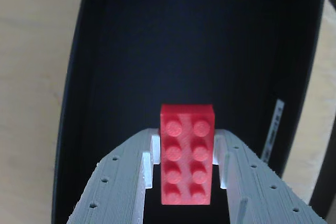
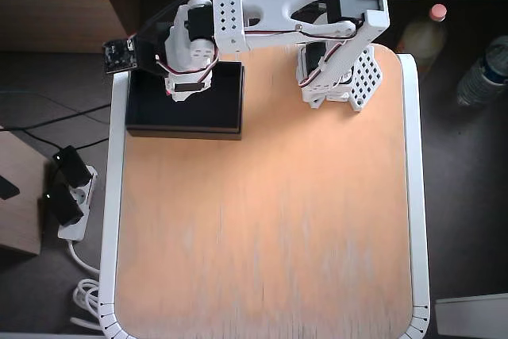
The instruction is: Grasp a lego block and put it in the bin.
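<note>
In the wrist view the red lego block [image 1: 187, 153] sits studs-up between my grey fingers, whose white pads [image 1: 155, 150] press on its long sides. My gripper [image 1: 187, 136] is shut on it and hovers over the dark floor of the black bin [image 1: 184, 51], whose white label strip shows on the right rim. From overhead, the gripper [image 2: 181, 91] hangs above the left half of the bin [image 2: 218, 109] at the table's back left corner. Only a sliver of red shows there under the wrist.
The arm's base [image 2: 337, 77] stands at the back of the wooden table [image 2: 270, 220], right of the bin. A small black camera board [image 2: 119, 55] sticks out past the bin's left end. Bottles [image 2: 421, 33] and a power strip [image 2: 67, 196] lie off the table.
</note>
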Robot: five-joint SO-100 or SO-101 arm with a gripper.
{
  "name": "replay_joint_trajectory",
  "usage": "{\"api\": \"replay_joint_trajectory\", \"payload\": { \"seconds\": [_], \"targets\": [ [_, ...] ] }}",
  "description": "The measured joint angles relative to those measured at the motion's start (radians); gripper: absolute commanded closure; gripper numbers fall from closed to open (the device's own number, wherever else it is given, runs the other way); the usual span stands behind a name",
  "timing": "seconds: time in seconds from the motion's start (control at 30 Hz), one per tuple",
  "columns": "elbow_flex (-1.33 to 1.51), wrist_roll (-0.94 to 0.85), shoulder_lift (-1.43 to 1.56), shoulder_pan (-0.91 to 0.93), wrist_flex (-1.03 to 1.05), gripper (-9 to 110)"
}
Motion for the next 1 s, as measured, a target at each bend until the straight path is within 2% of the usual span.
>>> {"api": "replay_joint_trajectory", "payload": {
  "seconds": [0.33,0.63,1.0],
  "targets": [
    [0.003,0.017,0.0,0.0,-0.034,85],
    [0.005,-0.017,0.005,-0.032,-0.103,85],
    [0.005,-0.103,0.202,-0.229,-0.109,93]
  ]
}}
